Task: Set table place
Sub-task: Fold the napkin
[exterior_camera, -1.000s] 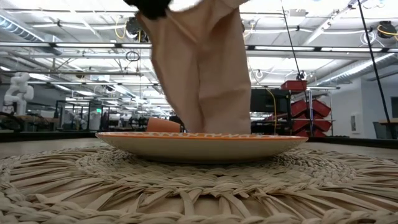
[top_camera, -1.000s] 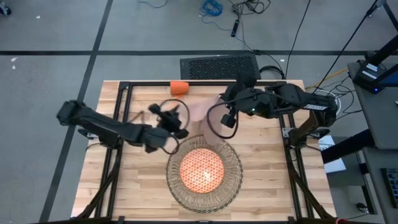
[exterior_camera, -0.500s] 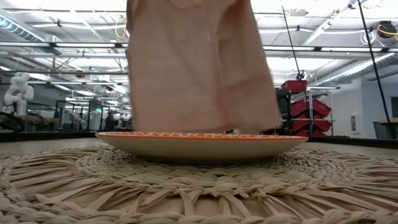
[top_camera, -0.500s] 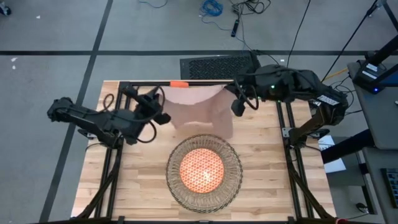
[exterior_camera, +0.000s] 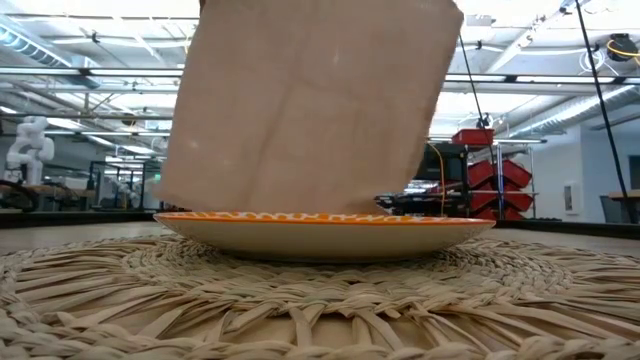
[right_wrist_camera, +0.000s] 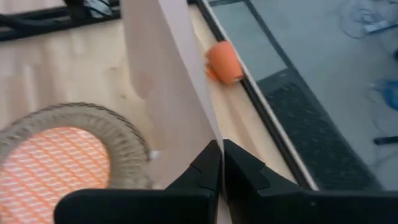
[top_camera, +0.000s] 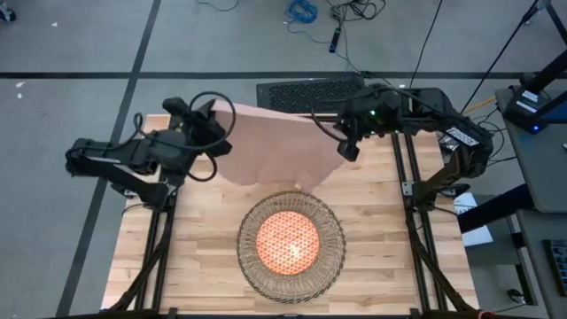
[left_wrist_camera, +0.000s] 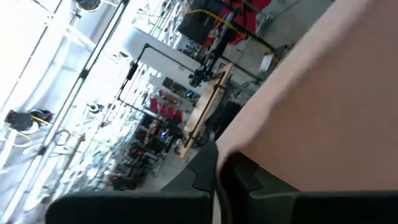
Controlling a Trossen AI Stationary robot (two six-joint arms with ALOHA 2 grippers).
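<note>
A beige cloth napkin [top_camera: 275, 146] hangs spread as a flat sheet between my two grippers, above the far half of the wooden table [top_camera: 204, 257]. My left gripper [top_camera: 223, 146] is shut on its left side and my right gripper [top_camera: 345, 149] on its right side. In the low view the napkin [exterior_camera: 300, 110] hangs behind the orange-patterned plate [exterior_camera: 320, 232], which hides its lower edge. The plate [top_camera: 288, 241] rests on the round wicker placemat [top_camera: 330, 257]. The small orange cup [right_wrist_camera: 224, 62] lies on its side by the far edge. Fork, knife and spoon are out of view. My left gripper pinches the napkin's left edge [left_wrist_camera: 239, 149] between its two shut fingers; the cloth spreads away from it, drawn out flat. My right gripper pinches the napkin's right edge [right_wrist_camera: 208, 134] between its two shut fingers. The cloth runs away from the fingers as an upright sheet, lifted.
The black frame rail [right_wrist_camera: 261, 118] runs along the table's far edge, with a dark mat [top_camera: 310, 93] on the floor beyond it. Bare wood lies to the left [top_camera: 177, 248] and right [top_camera: 372, 248] of the placemat.
Both grippers have moved apart and toward the table's far edge, the left toward the left, the right toward the right. The napkin, bunched and hanging in folds a second ago, is now drawn out into a wide flat sheet between them.
</note>
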